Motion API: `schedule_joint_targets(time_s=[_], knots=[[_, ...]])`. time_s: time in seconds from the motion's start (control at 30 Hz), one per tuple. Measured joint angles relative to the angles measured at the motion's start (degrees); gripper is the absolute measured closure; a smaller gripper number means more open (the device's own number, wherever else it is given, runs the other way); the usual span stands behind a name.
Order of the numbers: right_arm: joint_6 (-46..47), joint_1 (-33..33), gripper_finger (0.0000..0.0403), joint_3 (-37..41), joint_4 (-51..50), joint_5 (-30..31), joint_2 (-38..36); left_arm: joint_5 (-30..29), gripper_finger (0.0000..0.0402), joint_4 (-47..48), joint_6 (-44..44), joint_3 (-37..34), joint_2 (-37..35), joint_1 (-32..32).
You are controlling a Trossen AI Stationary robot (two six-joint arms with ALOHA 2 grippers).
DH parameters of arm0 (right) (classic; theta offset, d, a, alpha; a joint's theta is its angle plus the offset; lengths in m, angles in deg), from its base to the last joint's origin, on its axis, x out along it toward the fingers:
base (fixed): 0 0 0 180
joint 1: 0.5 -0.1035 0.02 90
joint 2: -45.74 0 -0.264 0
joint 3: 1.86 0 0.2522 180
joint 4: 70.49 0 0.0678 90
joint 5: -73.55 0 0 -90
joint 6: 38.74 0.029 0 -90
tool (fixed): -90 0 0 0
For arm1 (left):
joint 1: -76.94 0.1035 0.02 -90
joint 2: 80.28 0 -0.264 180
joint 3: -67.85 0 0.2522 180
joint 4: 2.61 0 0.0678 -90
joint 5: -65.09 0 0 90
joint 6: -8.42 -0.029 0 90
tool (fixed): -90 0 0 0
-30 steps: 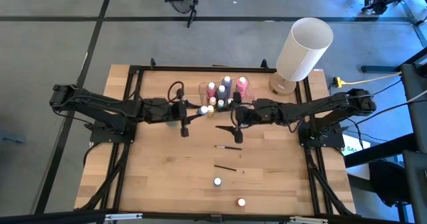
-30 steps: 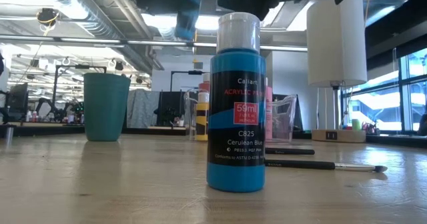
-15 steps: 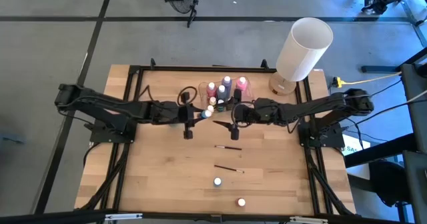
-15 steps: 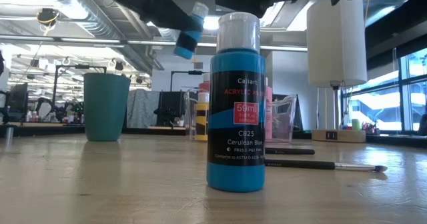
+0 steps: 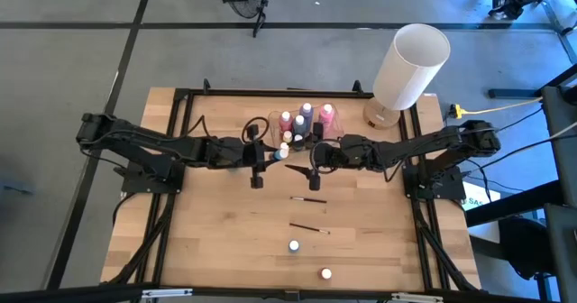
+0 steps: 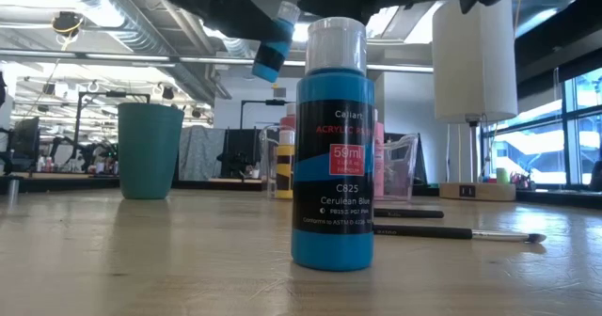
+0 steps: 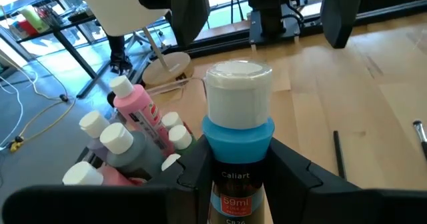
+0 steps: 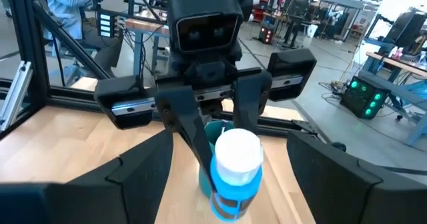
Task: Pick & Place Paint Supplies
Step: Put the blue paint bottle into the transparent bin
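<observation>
Blue white-capped paint bottle (image 7: 235,151) is clamped in the left gripper (image 7: 237,174), aloft mid-table, just in front of the clear bin of bottles (image 5: 302,123). Right gripper (image 5: 315,169) gapes empty, facing it. Handover step; next, likely right gripper takes bottle.

Two dark jointed arms, black cables, black two-finger end effectors.

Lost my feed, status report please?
Left gripper shut on blue paint bottle, held above table. Right gripper open, facing it. Bottle cluster just beyond; nothing blocking.
</observation>
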Motion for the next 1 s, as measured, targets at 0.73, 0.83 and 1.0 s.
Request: schedule_joint_targets(time_s=[0.73,0.83,1.0], knots=[[0.91,1.49,0.0107,0.0,3.44,-0.05,2.47,2.96,0.0302,-2.85,0.02,0.0,0.54,-0.04],[0.91,1.65,0.0107,0.0,4.07,-0.41,2.45,2.94,0.0302,-2.65,-0.06,0.0,1.29,-0.04],[0.98,1.92,0.0107,0.0,3.88,-0.63,2.45,2.5,0.0302,-3.75,-1.42,0.02,2.85,-0.04]])
